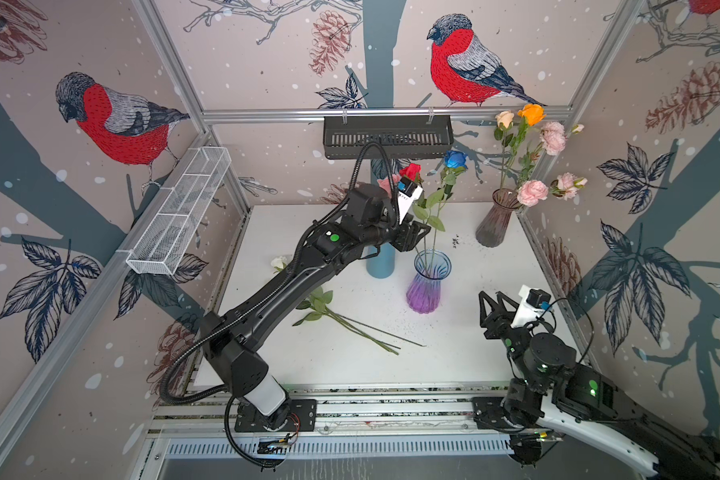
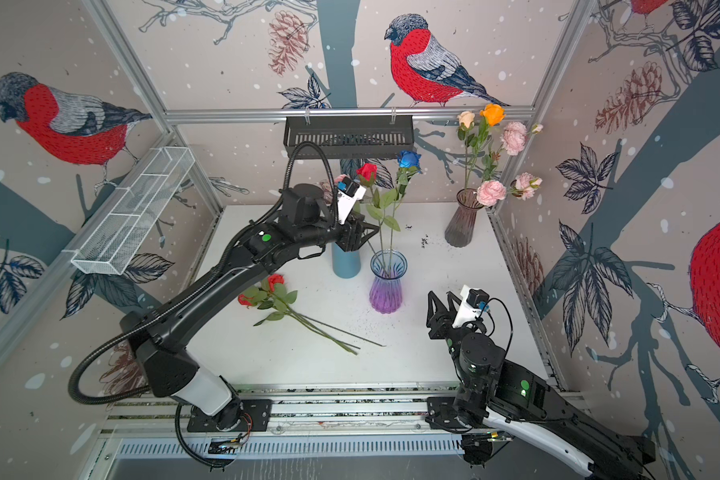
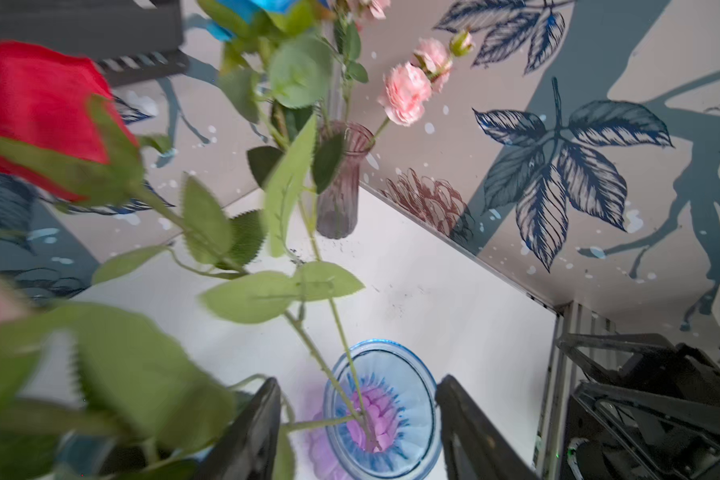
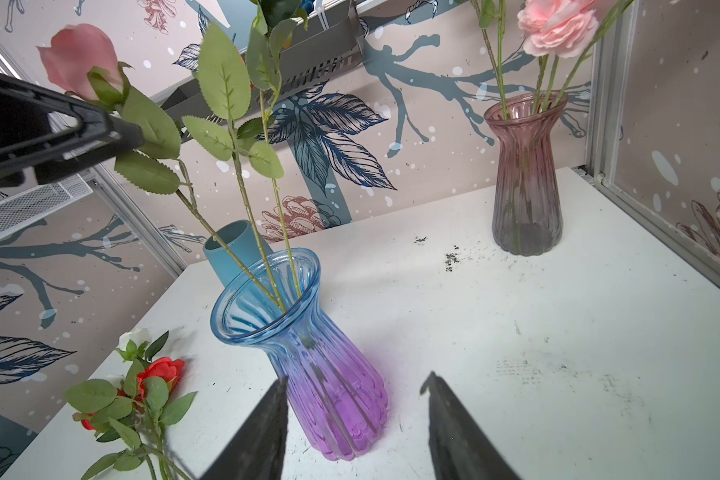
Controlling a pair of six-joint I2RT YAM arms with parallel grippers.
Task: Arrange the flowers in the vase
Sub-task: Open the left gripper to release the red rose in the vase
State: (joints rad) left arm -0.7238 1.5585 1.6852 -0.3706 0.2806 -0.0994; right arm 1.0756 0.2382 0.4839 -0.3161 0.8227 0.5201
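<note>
A blue-to-purple glass vase [image 1: 427, 286] [image 2: 386, 286] stands mid-table. A red rose [image 1: 411, 171] [image 3: 38, 108], a pink rose and a blue rose [image 1: 456, 159] stand in it, stems meeting at its bottom. My left gripper [image 1: 420, 235] [image 3: 358, 415] hovers open just above the vase's mouth [image 3: 420, 399], level with the stems. The stems show between its fingers [image 3: 258, 428] and are not clamped. More flowers [image 2: 275, 286], red and white heads, lie on the table to the left, partly under my left arm. My right gripper [image 1: 490, 297] [image 4: 356, 415] is open and empty, right of the vase [image 4: 308, 353].
A smoky pink vase [image 1: 495, 220] at the back right corner holds several flowers, pink, cream and orange. An empty blue cylinder vase [image 1: 381, 262] stands behind my left gripper. A black basket [image 1: 387, 137] hangs on the back rail, a white mesh shelf [image 1: 179, 212] on the left.
</note>
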